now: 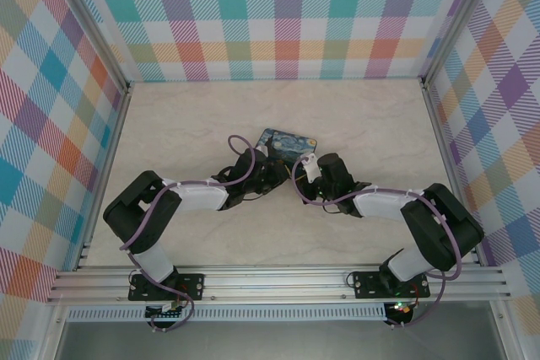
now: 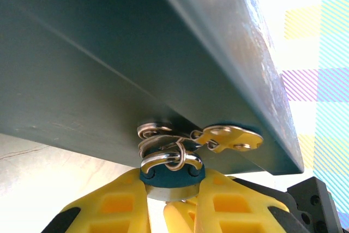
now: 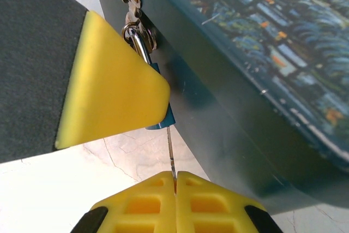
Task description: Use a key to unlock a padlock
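Pinching the padlock (image 2: pixel 163 177) by its teal body, the left gripper (image 2: pixel 172 185) holds it where its shackle hangs from the hasp (image 2: pixel 229 137) on the tin box (image 1: pixel 287 142) side wall. The right gripper (image 3: pixel 175 181), fingers pressed together on the key (image 3: pixel 170 148), points the blade up to the lock's blue underside; seating depth not discernible.

Risks: the thin key may bend or slip if turned off-axis; the padlock may twist in the left grip; the box may slide.

No legible brand or text. The lid shows a swirling night-sky painting.
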